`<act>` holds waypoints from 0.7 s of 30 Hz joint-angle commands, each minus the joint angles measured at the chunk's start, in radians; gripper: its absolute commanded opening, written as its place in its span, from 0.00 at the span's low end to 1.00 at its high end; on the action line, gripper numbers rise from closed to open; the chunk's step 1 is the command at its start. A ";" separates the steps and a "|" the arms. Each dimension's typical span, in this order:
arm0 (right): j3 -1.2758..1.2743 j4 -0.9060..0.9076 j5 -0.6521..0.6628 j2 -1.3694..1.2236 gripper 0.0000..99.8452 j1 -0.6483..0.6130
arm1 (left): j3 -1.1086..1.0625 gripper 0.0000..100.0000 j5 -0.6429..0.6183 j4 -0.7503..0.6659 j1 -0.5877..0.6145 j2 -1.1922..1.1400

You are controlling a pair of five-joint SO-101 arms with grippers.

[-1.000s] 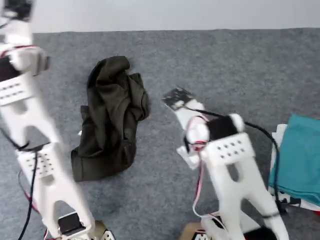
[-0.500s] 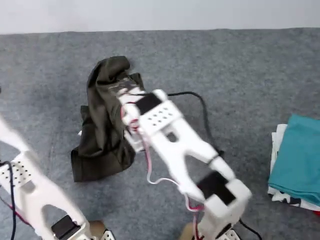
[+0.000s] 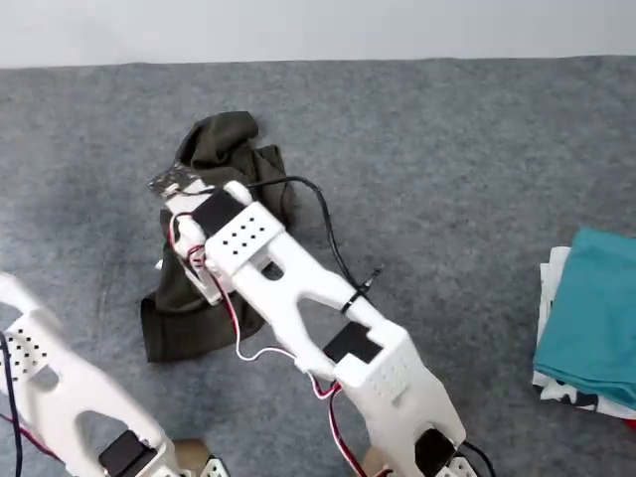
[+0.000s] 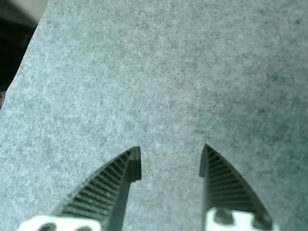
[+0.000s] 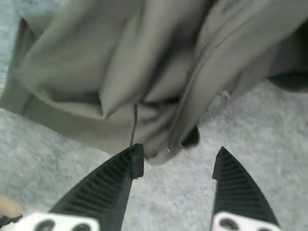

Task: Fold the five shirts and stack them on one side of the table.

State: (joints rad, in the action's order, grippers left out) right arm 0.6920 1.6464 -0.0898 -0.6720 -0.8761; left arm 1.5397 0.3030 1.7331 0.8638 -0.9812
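Right gripper (image 5: 178,156), swung from mid-table onto the crumpled dark shirt (image 5: 120,72): we find it spread open, the shirt's edge just beyond its fingertips and lying near-to-far, while our left gripper (image 4: 171,154), also open, hangs over bare table (image 4: 144,72).

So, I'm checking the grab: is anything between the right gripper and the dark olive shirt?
Nothing visible. The right gripper hangs open just over the dark olive shirt, at its edge on the grey table.
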 commanded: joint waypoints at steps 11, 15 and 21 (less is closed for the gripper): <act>0.064 0.050 0.069 -0.104 0.02 0.124 | 0.031 0.20 0.003 0.021 0.000 0.005; 0.064 0.143 0.118 -0.104 0.01 0.179 | 0.030 0.20 0.003 0.020 -0.017 0.005; 0.064 0.140 0.183 -0.053 0.01 0.351 | 0.030 0.20 0.003 0.020 -0.054 0.005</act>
State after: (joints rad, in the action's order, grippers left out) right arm 0.7073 1.7522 0.0529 -0.7948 -0.6168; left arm 1.5397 0.3030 1.7331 0.8332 -0.9812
